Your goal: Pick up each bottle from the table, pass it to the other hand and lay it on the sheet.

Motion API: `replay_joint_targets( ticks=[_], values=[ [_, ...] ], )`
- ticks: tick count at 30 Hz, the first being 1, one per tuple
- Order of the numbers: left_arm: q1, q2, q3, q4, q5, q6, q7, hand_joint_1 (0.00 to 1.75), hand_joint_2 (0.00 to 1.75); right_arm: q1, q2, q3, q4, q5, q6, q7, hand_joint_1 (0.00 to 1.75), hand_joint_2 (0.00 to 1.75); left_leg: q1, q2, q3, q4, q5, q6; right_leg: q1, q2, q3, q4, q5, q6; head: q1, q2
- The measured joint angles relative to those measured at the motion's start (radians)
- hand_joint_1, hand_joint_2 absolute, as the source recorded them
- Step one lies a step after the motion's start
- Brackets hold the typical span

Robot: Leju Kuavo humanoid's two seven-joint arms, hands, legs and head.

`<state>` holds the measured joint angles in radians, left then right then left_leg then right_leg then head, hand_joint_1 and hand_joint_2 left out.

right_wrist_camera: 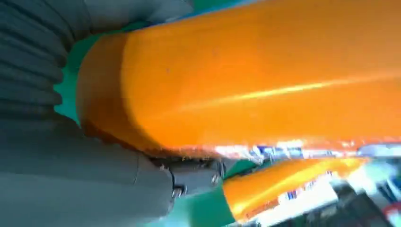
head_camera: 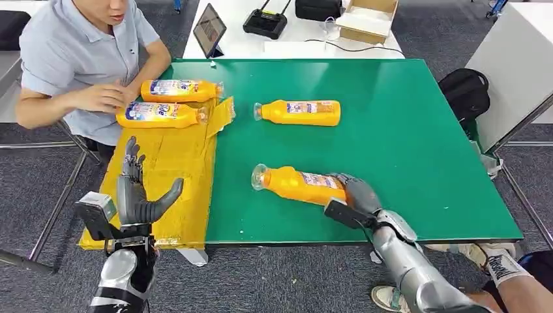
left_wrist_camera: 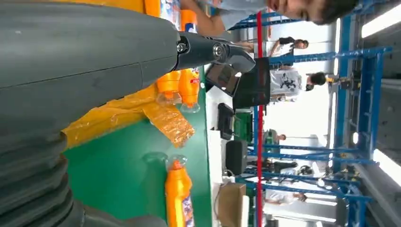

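Right robot hand [head_camera: 355,193]: I've wrapped it round the near orange plastic bottle's [head_camera: 297,184] base, ready to lift.
Left robot hand [head_camera: 137,192]: fingers spread, empty, waiting above the yellow sheet [head_camera: 176,163].

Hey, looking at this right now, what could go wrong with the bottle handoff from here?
1. The right hand grips the near bottle at its base end only, so the long neck end may sag or swing on lifting.
2. The left hand waits open over the sheet, well away, so the pass needs a long carry.
3. A person's hand rests by the two bottles already on the sheet, close to where this one would land.
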<state>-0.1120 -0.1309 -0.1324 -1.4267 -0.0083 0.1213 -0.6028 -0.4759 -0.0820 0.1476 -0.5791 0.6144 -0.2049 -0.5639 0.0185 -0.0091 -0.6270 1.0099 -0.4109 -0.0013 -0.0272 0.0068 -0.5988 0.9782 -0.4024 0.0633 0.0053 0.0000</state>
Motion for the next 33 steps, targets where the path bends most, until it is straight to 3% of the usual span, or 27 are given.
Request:
replay_joint_targets(
  ticks=[8,15,22,33],
  values=[
    [0.16,-0.062,-0.041,-0.125,0.182,0.003,-0.089,0.0,1.75,0.19,0.066,-0.095,-0.25,-0.244,-0.038,-0.064,1.75,1.75,0.0,0.0,-0.004,0.0,-0.003,0.0,0.0,0.0,-0.005,0.0,-0.001,0.0,0.0,0.0],
    [0.27,-0.066,-0.08,-0.153,0.156,-0.039,-0.071,0.0,1.75,0.277,0.105,-0.11,-0.407,-0.296,-0.022,-0.092,1.73,1.75,0.0,0.0,-0.005,0.0,-0.004,0.0,0.0,0.0,-0.005,0.0,-0.003,0.001,0.0,0.0],
    [0.285,-0.063,-0.196,-0.128,0.096,-0.053,-0.095,0.0,1.75,0.269,0.149,-0.062,-0.449,-0.292,-0.008,-0.094,1.73,1.75,0.0,0.0,-0.005,0.0,-0.003,0.0,0.0,0.0,-0.005,0.0,-0.002,0.001,0.0,0.0],
    [0.246,-0.059,-0.229,-0.106,0.157,-0.185,-0.095,0.0,1.75,0.226,0.255,0.128,-0.369,-0.224,-0.012,-0.095,1.75,1.75,0.001,0.0,-0.005,0.0,-0.003,0.0,0.0,0.0,-0.005,0.0,-0.003,0.001,0.0,0.0]
  ],
)
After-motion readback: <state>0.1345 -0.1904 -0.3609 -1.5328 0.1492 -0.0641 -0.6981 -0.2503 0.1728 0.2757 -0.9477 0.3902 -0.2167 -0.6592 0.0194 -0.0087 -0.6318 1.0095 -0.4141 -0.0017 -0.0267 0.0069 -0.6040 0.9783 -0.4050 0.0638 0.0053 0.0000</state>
